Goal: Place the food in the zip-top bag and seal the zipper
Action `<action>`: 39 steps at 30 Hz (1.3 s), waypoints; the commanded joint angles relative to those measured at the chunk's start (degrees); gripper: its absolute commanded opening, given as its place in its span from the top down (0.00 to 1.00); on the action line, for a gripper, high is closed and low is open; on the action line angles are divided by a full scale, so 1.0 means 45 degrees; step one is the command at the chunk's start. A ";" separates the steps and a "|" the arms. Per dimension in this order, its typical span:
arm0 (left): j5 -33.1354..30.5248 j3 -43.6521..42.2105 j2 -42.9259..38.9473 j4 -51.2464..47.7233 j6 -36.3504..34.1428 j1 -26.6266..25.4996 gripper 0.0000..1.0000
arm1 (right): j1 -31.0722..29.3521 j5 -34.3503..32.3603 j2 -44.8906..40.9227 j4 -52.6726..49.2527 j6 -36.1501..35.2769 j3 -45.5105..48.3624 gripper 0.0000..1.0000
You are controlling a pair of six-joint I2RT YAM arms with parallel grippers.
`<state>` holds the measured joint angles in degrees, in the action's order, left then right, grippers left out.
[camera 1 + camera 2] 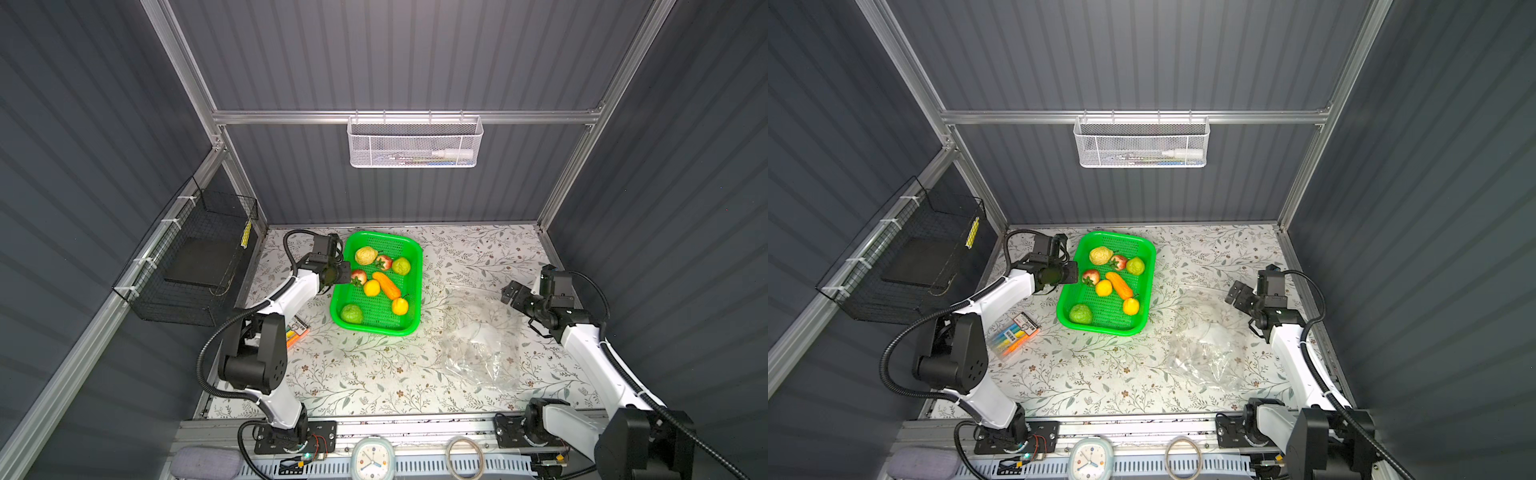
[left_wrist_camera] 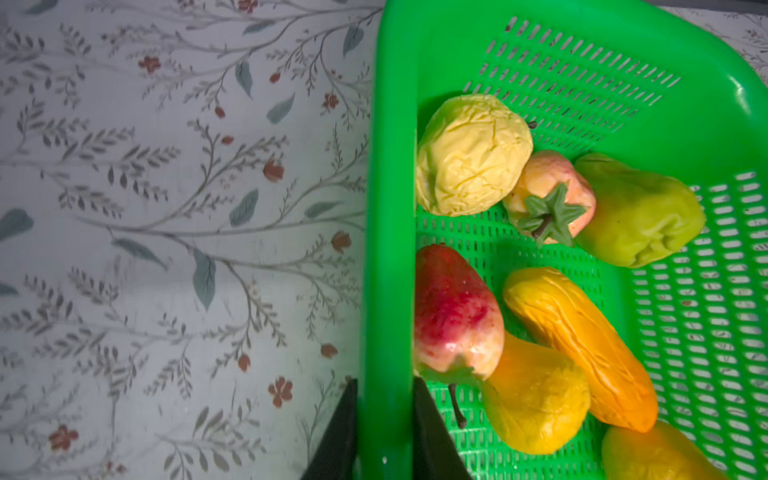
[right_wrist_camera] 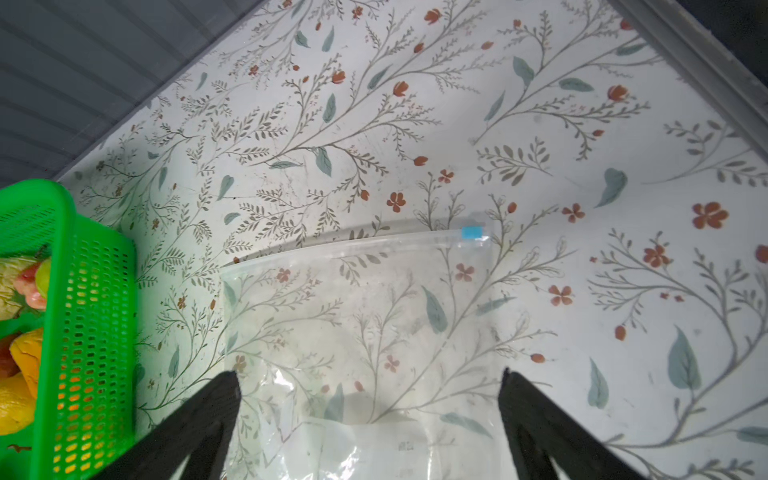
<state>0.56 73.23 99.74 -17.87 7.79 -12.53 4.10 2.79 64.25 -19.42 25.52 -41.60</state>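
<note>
Clamping green basket (image 2: pixel 386 249) rim in left gripper (image 2: pixel 385 386), holding right gripper (image 3: pixel 370 374) fully spread, take limp, slippery zip-top bag (image 3: pixel 353 316) by its stiffer zipper (image 3: pixel 374 243).

Floral table (image 1: pixel 374 374), green basket (image 1: pixel 370 331), clear zip-top bag (image 1: pixel 478 332) (crinkly), marker pack (image 1: pixel 1013 334)

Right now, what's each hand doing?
Left hand: closed on the green basket's rim.
Right hand: open, empty, above the zip-top bag.
</note>
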 commanded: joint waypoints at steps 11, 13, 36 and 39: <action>0.1622 0.2593 0.2407 -0.0522 -0.0811 0.1008 0.45 | 0.1575 0.1341 0.1254 -0.0920 0.0493 0.0533 0.01; 0.1429 0.2613 0.1999 -0.0806 -0.0554 0.1008 0.33 | 0.1744 0.1718 0.1514 -0.0880 0.0559 0.0593 0.01; 0.3308 -0.2045 -0.4252 0.1307 0.1070 0.1008 0.17 | 0.1239 0.3015 0.3542 -0.0143 0.1248 -0.0012 0.42; 0.3452 -0.2318 -0.4467 0.1589 0.1207 0.0989 0.17 | 0.1231 0.2873 0.3593 -0.0079 0.1131 0.0027 0.64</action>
<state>13.50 63.83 81.54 -13.15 11.51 -7.90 9.85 16.45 80.05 -19.86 30.85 -40.58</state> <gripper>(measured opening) 0.830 0.405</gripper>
